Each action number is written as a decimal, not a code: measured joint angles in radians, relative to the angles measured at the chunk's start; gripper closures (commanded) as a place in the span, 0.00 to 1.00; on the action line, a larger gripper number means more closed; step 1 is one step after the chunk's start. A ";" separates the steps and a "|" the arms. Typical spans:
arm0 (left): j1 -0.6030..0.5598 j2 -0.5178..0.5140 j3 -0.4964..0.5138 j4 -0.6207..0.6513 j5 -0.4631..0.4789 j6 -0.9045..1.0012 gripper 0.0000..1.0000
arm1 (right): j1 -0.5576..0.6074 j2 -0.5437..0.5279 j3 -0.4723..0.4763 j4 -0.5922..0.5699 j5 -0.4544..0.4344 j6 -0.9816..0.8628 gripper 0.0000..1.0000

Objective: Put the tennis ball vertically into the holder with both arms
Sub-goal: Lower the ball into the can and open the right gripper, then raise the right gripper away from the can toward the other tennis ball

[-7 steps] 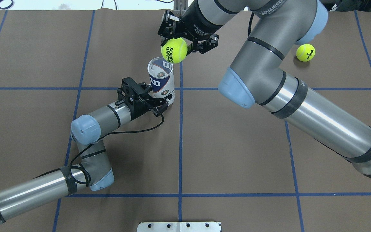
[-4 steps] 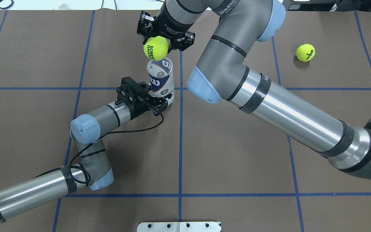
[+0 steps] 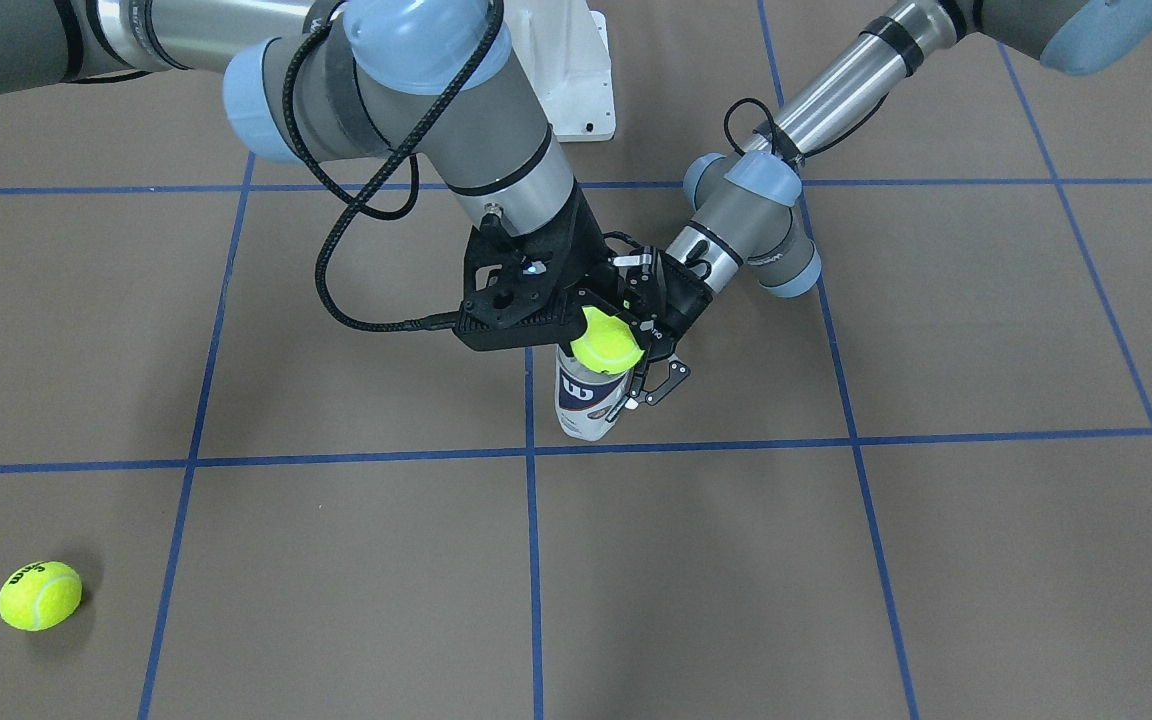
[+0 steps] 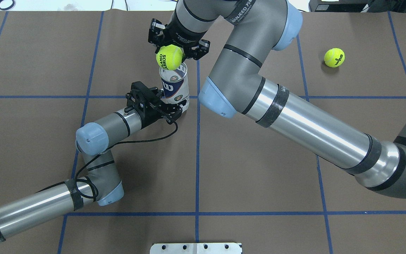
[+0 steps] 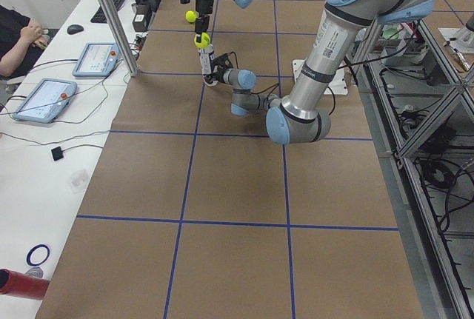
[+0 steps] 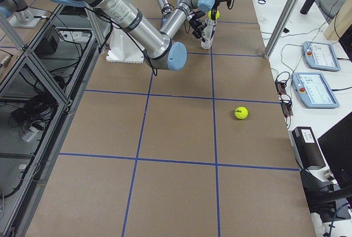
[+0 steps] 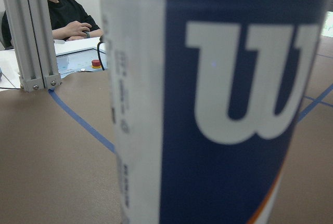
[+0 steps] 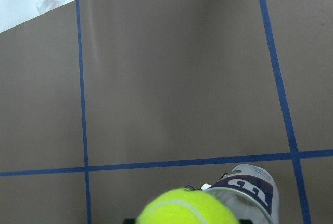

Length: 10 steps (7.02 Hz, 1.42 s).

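Near the middle of the table (image 4: 259,176) stands the can (image 4: 174,86), upright, its open mouth facing up. Around its lower part the left gripper (image 4: 175,108) is closed, with a finger pressed to each side. Right above the mouth the right gripper (image 4: 176,45) clamps a tennis ball (image 4: 169,57), its jaws spread only as wide as the ball; whether ball and rim touch I cannot tell. Two balls show in all: the held one and a second ball (image 4: 334,57) lying loose, well apart, on the robot's right. One can, two grippers.
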 measured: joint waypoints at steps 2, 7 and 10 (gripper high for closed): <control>-0.001 0.000 0.001 0.000 0.000 0.000 0.31 | 0.000 -0.012 0.003 0.000 -0.001 0.000 0.64; -0.002 -0.002 0.002 0.000 0.000 0.000 0.31 | -0.010 -0.015 0.011 -0.001 -0.014 0.018 0.01; -0.002 -0.002 0.002 0.000 0.000 0.000 0.31 | -0.004 -0.035 0.055 -0.023 -0.016 0.009 0.01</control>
